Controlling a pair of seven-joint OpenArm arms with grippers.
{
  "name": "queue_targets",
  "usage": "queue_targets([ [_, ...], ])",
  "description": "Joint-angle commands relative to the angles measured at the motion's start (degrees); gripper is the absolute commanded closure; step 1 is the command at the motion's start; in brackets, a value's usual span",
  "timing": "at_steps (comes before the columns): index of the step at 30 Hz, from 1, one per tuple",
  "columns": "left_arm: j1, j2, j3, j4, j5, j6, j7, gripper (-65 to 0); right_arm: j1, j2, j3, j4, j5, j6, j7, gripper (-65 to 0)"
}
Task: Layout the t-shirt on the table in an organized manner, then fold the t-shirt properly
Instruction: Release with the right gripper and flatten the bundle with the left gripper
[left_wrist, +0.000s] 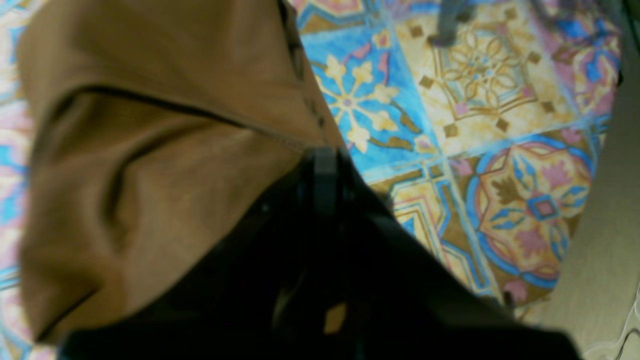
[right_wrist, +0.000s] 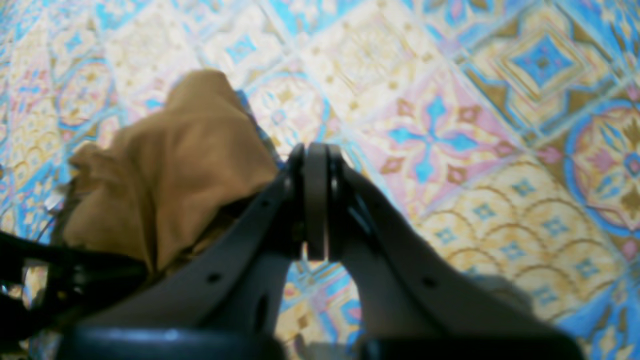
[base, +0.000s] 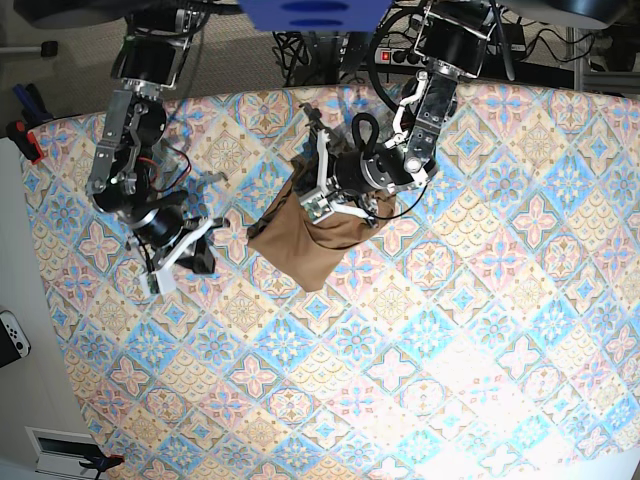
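Left fingers (base: 322, 190) are pinched on the bunched-up t-shirt (base: 312, 235), holding it over the bench (base: 450, 350); right fingers (right_wrist: 316, 200) sit closed and empty nearby.

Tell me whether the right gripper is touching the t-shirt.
Apart. The base view shows the right gripper shut over bare table, with patterned cloth visible between it and the t-shirt, which hangs bunched at the left gripper.

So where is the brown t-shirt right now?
In the base view the t-shirt hangs bunched over the upper middle of the table, held by the shut left hand; the shut right hand is apart on its left.
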Motion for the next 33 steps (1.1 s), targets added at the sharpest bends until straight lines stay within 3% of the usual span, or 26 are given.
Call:
queue_targets([
  [1, -0.7, 0.1, -0.1, 0.2, 0.8, -0.2, -0.9, 0.0, 1.1, 0.3, 0.2, 1.2, 1.1, 0.1, 1.6, 0.0],
  [5, -0.4, -0.7, -0.3, 0.0, 7.5, -0.2, -0.9, 0.0, 1.1, 0.3, 0.3, 0.9, 1.1, 0.1, 1.6, 0.0],
  [9, -0.4, -4.1, -2.1, 0.7, 11.3, -0.2, -0.9, 0.0, 1.1, 0.3, 0.0, 0.8, 1.1, 0.1, 1.6, 0.0],
  [18, -1.9, -4.3, -14.8, 4.4, 11.7, -0.2, -1.4, 0.0, 1.2, 0.3, -0.1, 0.7, 1.1, 0.1, 1.6, 0.0],
  [27, -12.5, -3.3, -15.5, -8.0, 11.8, -0.2, -1.4, 0.0, 0.9, 0.3, -0.1, 1.1, 1.1, 0.1, 1.6, 0.0],
  [33, -15.8, -3.7, -15.6, -9.2, 11.8, -0.2, -1.4, 0.0, -2.6, 0.3, -0.1, 1.1, 1.1, 0.1, 1.6, 0.0],
])
